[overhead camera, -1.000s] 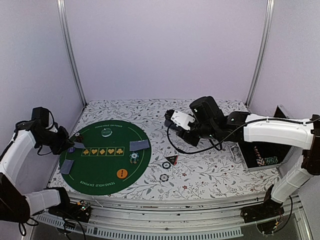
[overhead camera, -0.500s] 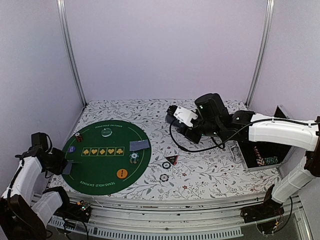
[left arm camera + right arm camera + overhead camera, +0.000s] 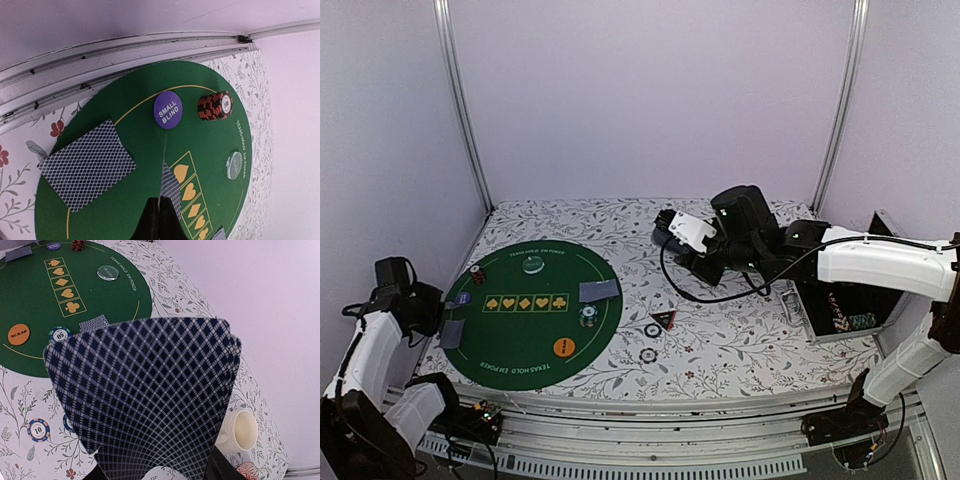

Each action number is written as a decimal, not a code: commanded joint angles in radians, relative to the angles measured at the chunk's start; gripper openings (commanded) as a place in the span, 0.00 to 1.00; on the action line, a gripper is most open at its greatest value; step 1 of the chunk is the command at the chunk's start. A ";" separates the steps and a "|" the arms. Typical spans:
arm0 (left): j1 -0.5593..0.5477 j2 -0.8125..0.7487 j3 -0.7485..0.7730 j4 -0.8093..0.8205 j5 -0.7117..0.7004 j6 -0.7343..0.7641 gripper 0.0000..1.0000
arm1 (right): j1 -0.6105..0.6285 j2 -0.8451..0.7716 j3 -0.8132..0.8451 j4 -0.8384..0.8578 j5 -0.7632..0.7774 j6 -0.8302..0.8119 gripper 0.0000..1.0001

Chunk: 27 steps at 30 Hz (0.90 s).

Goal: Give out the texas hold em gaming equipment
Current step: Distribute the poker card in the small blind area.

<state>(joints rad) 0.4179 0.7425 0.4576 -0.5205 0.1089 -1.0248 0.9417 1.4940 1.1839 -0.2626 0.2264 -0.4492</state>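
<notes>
White arms [image 3: 880, 262], black joints [image 3: 745, 215], looping black cables [image 3: 670, 283]

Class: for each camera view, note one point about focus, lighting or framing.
Top external view: even, soft light, only faint shadows on the round green felt mat. Right wrist view: the fan of blue-grey diamond-backed playing cards sits close to the lens, slightly soft, filling the frame. Left wrist view: tilted scene; the held diamond-backed card shows edge-on, the purple round small-blind button sharp.
</notes>
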 commanded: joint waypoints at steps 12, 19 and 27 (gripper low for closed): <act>0.034 -0.059 -0.133 0.002 -0.048 -0.050 0.00 | -0.007 -0.018 -0.010 0.024 -0.018 0.000 0.45; 0.035 -0.063 -0.143 -0.024 -0.056 -0.050 0.00 | -0.008 -0.019 -0.005 0.019 -0.018 0.000 0.45; 0.030 -0.086 -0.179 -0.105 -0.036 -0.107 0.01 | -0.008 -0.021 -0.004 0.016 -0.017 0.000 0.45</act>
<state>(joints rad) 0.4408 0.6758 0.3111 -0.5644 0.0669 -1.0931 0.9398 1.4940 1.1831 -0.2630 0.2218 -0.4496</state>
